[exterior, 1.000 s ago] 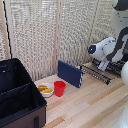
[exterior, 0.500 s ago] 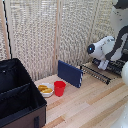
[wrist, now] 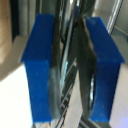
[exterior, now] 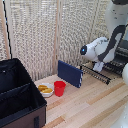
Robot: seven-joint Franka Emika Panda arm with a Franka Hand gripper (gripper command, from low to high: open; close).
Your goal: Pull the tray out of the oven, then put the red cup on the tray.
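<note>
The oven [exterior: 121, 55] is cut off at the exterior view's right, largely hidden behind the arm. The barred metal tray [exterior: 96, 74] projects from it, pinched between the gripper's [wrist: 75, 75] blue pads [wrist: 40, 70]. The red cup [exterior: 59, 88] stands well apart from the oven, beyond an upright blue board [exterior: 69, 73].

No text, label, brand or number is legible anywhere.

The oven [exterior: 121, 52] is cut off at the exterior view's right edge; the wrist view is blurred throughout.
</note>
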